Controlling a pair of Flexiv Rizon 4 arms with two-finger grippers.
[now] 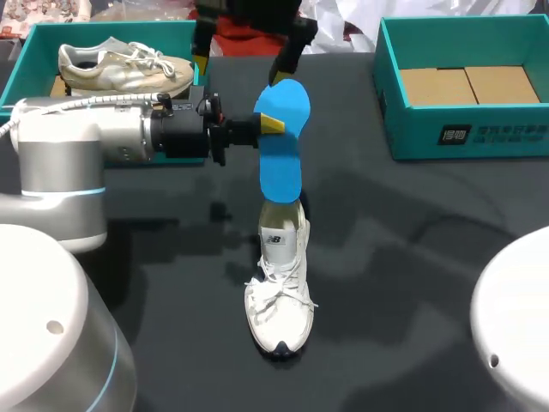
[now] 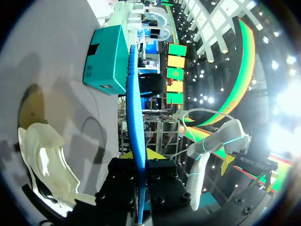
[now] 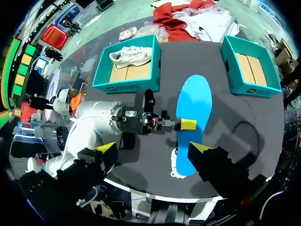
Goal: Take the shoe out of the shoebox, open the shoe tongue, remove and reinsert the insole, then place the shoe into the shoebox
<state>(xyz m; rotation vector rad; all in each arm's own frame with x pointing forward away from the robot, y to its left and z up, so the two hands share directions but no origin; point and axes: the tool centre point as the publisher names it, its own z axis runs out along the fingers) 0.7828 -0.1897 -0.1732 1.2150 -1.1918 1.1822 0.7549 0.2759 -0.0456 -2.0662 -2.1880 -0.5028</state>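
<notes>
A white shoe point(image 1: 279, 287) stands on the black table, toe toward the front edge. A blue insole point(image 1: 281, 150) is held level high over the table, its near end well above the shoe. My left gripper point(image 1: 273, 125) is shut on the insole from the left. In the left wrist view the insole point(image 2: 134, 113) shows edge-on between the yellow tips, with the shoe point(image 2: 47, 162) below. My right gripper point(image 1: 241, 67) hovers open high above; it looks down on the insole point(image 3: 193, 106), and its own fingers point(image 3: 153, 148) are empty.
A teal shoebox point(image 1: 26, 56) at the back left holds a second pale shoe point(image 1: 124, 69). Another teal shoebox point(image 1: 463, 129) at the back right has only cardboard inside. Bare black table point(image 1: 403, 257) lies around the white shoe.
</notes>
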